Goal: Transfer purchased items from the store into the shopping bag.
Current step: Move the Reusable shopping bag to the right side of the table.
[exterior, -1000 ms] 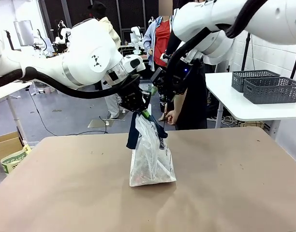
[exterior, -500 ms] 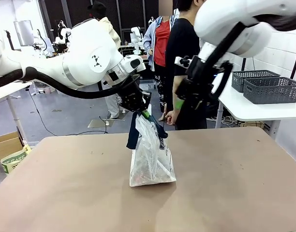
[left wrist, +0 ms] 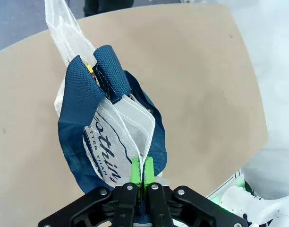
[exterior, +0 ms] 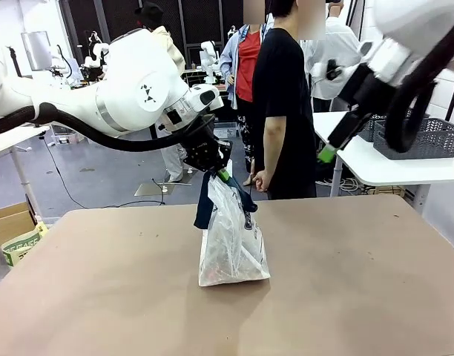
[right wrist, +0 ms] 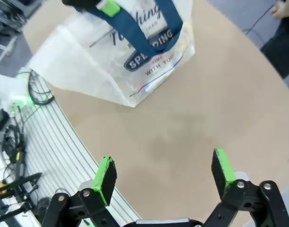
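The shopping bag [exterior: 231,241], translucent white with navy handles, stands at mid-table. My left gripper [exterior: 216,172] is shut on the bag's top edge and holds it up. The left wrist view shows the gripper [left wrist: 142,170] with its green pads pinching the bag [left wrist: 123,118] at the rim, and a speck of yellow [left wrist: 89,69] shows inside the mouth. My right gripper [exterior: 329,152] hangs open and empty high at the right, well away from the bag. Its own view shows the right gripper [right wrist: 164,170] with jaws wide over bare table and the bag [right wrist: 135,52] farther off.
A person in a black shirt [exterior: 283,111] stands at the table's far edge. Dark grey lattice baskets [exterior: 435,137] sit on a white side table [exterior: 375,167] at the right, partly behind my right arm. Cardboard and a printed bag [exterior: 19,241] lie left of the table.
My right arm has swung from just above the bag out to the right, toward the side table, jaws still open. The left gripper and the bag have stayed put.
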### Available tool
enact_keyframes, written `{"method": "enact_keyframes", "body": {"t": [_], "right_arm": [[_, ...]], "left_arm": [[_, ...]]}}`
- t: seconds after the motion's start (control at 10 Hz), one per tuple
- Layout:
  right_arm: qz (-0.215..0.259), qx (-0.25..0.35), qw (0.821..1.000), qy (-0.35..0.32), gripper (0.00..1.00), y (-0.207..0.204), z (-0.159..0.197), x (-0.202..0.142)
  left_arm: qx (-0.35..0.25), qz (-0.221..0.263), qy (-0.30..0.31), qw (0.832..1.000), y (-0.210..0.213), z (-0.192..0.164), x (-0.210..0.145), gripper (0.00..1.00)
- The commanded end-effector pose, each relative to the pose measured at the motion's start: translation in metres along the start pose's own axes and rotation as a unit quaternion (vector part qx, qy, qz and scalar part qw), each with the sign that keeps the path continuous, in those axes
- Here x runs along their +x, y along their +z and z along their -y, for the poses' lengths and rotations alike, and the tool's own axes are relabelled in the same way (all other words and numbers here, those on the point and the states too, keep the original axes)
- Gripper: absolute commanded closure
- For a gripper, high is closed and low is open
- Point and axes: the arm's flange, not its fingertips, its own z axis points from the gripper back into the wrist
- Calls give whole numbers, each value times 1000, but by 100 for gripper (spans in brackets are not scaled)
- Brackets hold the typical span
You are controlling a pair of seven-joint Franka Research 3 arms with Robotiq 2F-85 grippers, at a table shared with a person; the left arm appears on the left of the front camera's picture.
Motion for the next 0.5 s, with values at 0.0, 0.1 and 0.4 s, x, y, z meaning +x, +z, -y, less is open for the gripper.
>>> {"method": "enact_keyframes", "body": {"t": [0.0, 0.1, 0.4], "right_arm": [[24, 38, 999, -10, 0, 11, 17, -20], [24, 45, 999, -10, 0, 13, 26, -22], [17, 19, 1000, -13, 0, 18, 21, -23]], "left_arm": [[2, -2, 1, 1000, 0, -1, -2, 100], [2, -2, 1, 1000, 0, -1, -2, 100], [2, -2, 1, 1000, 0, -1, -2, 100]]}}
